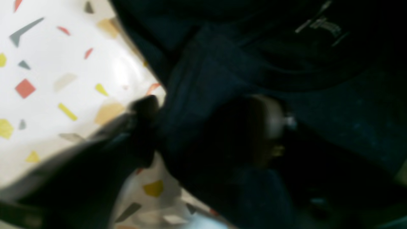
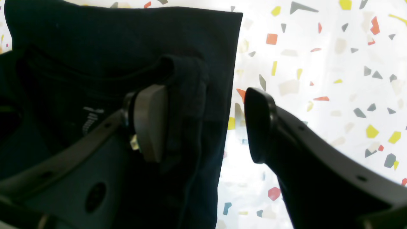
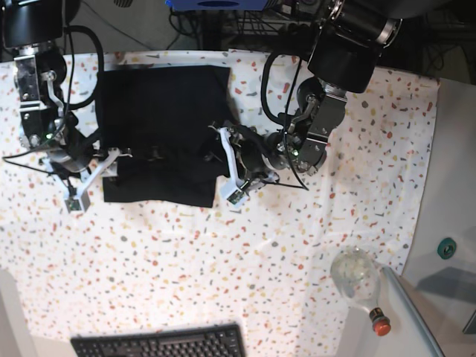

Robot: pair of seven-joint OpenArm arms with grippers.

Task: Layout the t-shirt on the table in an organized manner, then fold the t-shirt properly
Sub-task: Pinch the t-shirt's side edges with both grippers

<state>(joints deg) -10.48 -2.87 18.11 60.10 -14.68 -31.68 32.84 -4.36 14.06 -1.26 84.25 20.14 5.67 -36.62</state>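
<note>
The t-shirt (image 3: 160, 134) lies folded on the table (image 3: 357, 186); the folding is well along. The left gripper (image 3: 229, 165) straddles 1 side edge, grip unclear. The right gripper (image 2: 203, 124), released, straddles the other. Next: both pinch and lift together.

Down at the bottom edge we've got a black keyboard (image 3: 160, 342), only partly in frame. Over at the lower right there's a clear glass bulb-shaped bottle (image 3: 358, 279) lying on its side with a red cap (image 3: 380, 323). Further right, on the plain grey surface (image 3: 454, 186), we spot a small teal round thing (image 3: 446, 247).
</note>
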